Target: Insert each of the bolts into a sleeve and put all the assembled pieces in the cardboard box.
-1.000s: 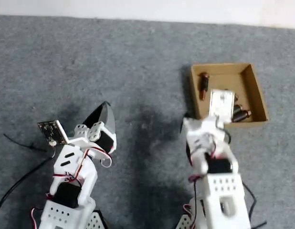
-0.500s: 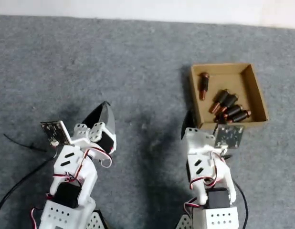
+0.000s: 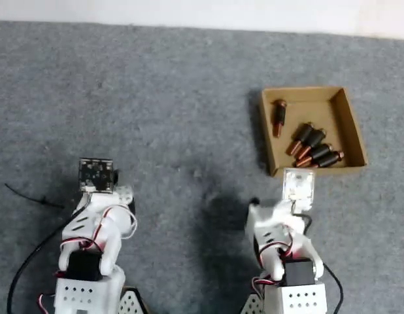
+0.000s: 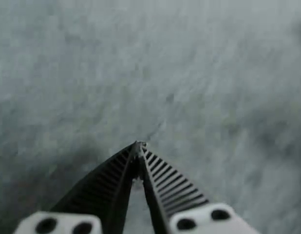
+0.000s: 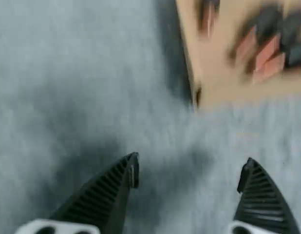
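High view shows both arms folded back to the lower edge, the right fingers [image 5: 111,187] now clear of the box [image 3: 265,134] at upper right and apart, the left fingers [image 4: 165,178] together, and the assembled pieces [image 3: 313,145] lying inside it, so the task looks finished.

Blurring and cropping around the box.
Smearing the assembled pieces [image 5: 267,41] into dark and coppery streaks in the right wrist view, leaving bolt and sleeve impossible to tell apart; cropping the cardboard box [image 5: 209,78] at the frame's edge; bunching together in the high view, making the count uncertain; cutting the left arm [image 3: 87,275] and right arm [image 3: 290,288] off at that view's bottom edge.
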`<state>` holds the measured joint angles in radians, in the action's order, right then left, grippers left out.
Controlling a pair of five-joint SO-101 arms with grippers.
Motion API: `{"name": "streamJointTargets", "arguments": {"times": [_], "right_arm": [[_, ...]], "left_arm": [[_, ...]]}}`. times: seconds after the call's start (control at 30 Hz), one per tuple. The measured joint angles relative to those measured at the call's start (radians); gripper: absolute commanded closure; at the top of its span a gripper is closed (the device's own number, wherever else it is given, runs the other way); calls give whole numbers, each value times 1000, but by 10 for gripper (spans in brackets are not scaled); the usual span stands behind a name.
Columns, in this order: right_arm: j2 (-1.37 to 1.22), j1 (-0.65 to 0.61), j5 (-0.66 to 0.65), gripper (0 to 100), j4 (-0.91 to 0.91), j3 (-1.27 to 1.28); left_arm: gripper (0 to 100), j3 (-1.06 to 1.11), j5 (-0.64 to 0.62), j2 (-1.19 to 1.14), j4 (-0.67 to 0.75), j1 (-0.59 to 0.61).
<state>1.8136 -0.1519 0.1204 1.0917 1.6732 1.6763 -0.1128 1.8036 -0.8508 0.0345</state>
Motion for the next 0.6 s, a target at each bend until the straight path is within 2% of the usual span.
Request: {"name": "streamJointTargets", "arguments": {"times": [0.1,0.3,0.6], "right_arm": [[0,0,0,698,103,0],[0,71,0,698,124,0],[0,83,0,698,124,0]], "left_arm": [[990,0,71,0,-155,34],[992,0,100,0,-454,46],[993,0,98,0,-491,46]]}}
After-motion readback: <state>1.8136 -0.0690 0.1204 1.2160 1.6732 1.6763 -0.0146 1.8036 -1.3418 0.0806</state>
